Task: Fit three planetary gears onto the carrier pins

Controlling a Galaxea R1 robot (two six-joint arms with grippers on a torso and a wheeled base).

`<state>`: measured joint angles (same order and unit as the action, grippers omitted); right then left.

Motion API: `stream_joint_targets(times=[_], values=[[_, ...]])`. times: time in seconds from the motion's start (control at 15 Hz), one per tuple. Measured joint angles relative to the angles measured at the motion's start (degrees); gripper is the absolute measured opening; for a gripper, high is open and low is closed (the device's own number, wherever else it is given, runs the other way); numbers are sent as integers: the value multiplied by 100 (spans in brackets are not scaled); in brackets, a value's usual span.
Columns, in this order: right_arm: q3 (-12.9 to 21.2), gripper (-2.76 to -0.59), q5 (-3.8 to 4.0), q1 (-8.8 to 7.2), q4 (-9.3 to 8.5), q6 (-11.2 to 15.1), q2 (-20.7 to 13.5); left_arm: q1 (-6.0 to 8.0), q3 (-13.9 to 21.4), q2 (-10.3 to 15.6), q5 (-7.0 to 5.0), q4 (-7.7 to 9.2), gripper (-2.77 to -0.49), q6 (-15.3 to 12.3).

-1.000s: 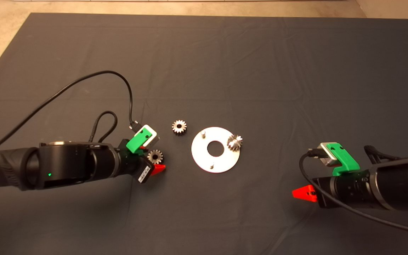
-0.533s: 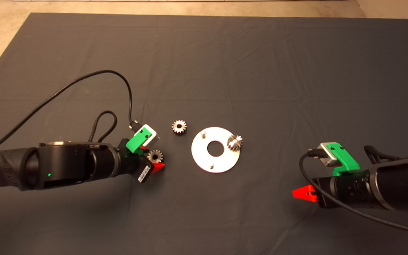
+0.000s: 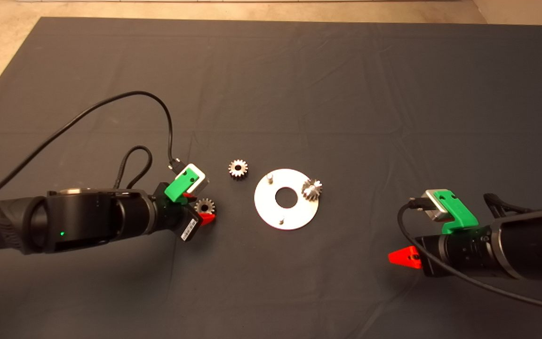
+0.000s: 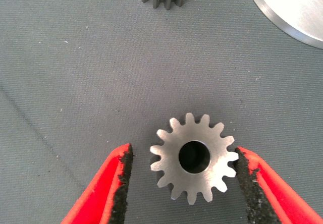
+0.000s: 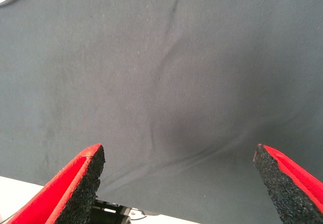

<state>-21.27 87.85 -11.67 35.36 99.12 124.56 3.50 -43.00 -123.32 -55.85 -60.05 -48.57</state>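
While the right green gripper with red fingers [image 3: 402, 257] waits near the mat's right edge, its jaws spread wide over bare dark mat [image 3: 299, 94] and holding nothing, the left green gripper [image 3: 203, 213] sits low on the left, just left of the flat round silver disc [image 3: 271, 212]. Its jaws are partly open around a small shiny silver spur gear [image 4: 194, 157] lying flat on the mat; one black pad [image 4: 250, 186] is touching or nearly touching its teeth, the other stands clear. A second loose silver gear [image 3: 238, 168] lies farther back, left of the disc. Two bare silver pins [image 3: 281, 219] stand on the disc, and a third silver gear [image 3: 312, 189] sits tilted at its right rim.
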Motion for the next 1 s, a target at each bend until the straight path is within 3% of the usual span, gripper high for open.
stream_joint_targets(times=[0.33, 1.0], values=[[2, -115, 2, -42, -1, 0, 0, -50, 13, 2, -2, -22, -218, 0], [2, -115, 2, -77, -1, 0, 0, -51, 24, 26, -5, -61, -234, -1]])
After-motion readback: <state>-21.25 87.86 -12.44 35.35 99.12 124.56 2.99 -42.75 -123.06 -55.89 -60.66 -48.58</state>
